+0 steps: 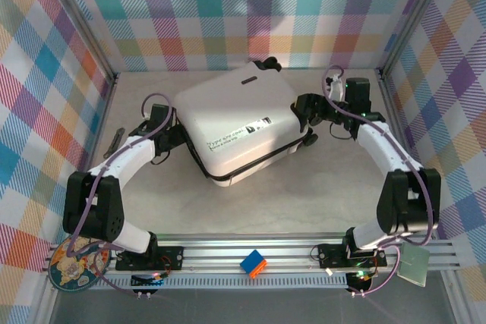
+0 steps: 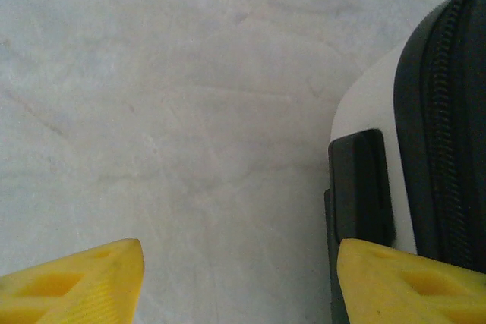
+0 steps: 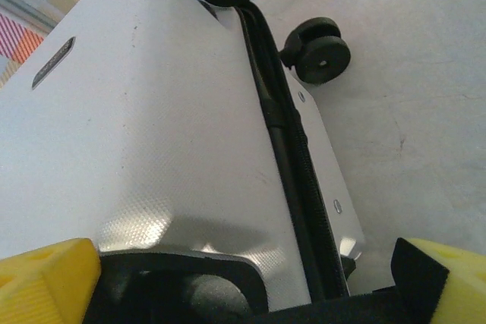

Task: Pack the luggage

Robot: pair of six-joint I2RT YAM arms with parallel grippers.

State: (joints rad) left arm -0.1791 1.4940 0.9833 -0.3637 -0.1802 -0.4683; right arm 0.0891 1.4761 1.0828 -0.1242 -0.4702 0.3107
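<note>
The luggage (image 1: 235, 123), a white hard-shell suitcase, lies flat and closed in the middle of the table. My left gripper (image 1: 163, 133) is at its left side, low over the table. Its yellow fingers (image 2: 83, 286) are open with bare table between them, and the right one overlaps a black block (image 2: 361, 187) on the luggage (image 2: 368, 108) beside the zipper seam (image 2: 448, 111). My right gripper (image 1: 307, 109) is at the wheel end, open wide (image 3: 247, 297) over a corner of the luggage (image 3: 152, 111). Two black wheels (image 3: 323, 51) show beyond it.
A slim dark object (image 1: 115, 140) lies on the table left of the left arm. On the front rail sit a blue and orange block (image 1: 254, 263), a patterned round plate (image 1: 74, 267) at left and a pale square card (image 1: 414, 263) at right. Plaid walls (image 1: 45, 73) close three sides.
</note>
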